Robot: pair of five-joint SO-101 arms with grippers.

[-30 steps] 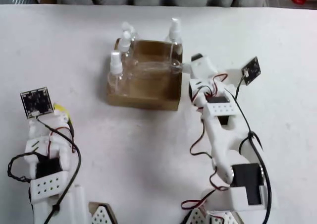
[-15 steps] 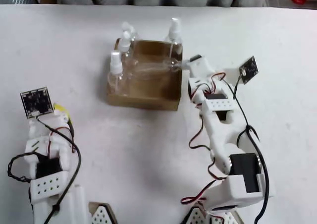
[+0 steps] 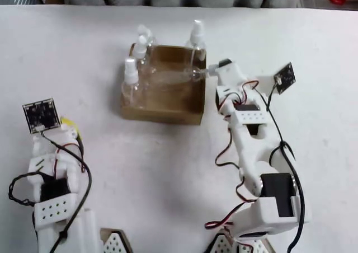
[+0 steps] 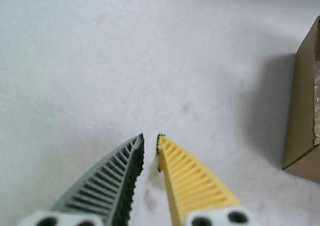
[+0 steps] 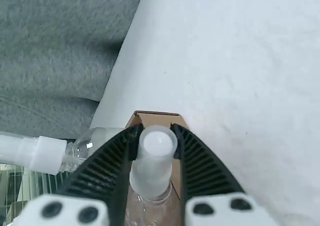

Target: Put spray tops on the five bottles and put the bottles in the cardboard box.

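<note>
From the high view, the cardboard box (image 3: pixel 162 114) sits on the white counter (image 3: pixel 168 174), on the far side between the two arms. Four standing bottles (image 3: pixel 131 80) with white spray tops are up on end in the box. Three are along its left side and one is in the far right corner. A fifth bottle, the tipped bottle (image 3: pixel 168 76), lies on its side across the box. Its top end pokes over the right wall. The right gripper (image 3: pixel 215 70) is right at that wall and holds the tipped bottle by its top. The left arm (image 3: pixel 55 169) is at the near left of the counter, well apart from the box.

From the left wrist view, the left gripper (image 4: pixel 150 137) hangs over bare counter (image 4: pixel 125 51). Its gray finger and its yellow finger are pinched almost together, with just a thin slit between them. There is nothing in between. One corner of the cardboard box (image 4: pixel 304 111) shows off to the side, not touching the gripper.

From the right wrist view, the right gripper (image 5: pixel 156 132) is squeezed tight on the white spray top (image 5: pixel 157 145) of the tipped bottle. One black finger presses on each side of it. The clear neck of the bottle shows under the top. A brown edge of the cardboard box (image 5: pixel 157 117) is just past the fingertips. A second bottle (image 5: pixel 37 153) with a white top is just beside the gripper. A gray cloth (image 5: pixel 55 46) is behind the counter's edge.
</note>
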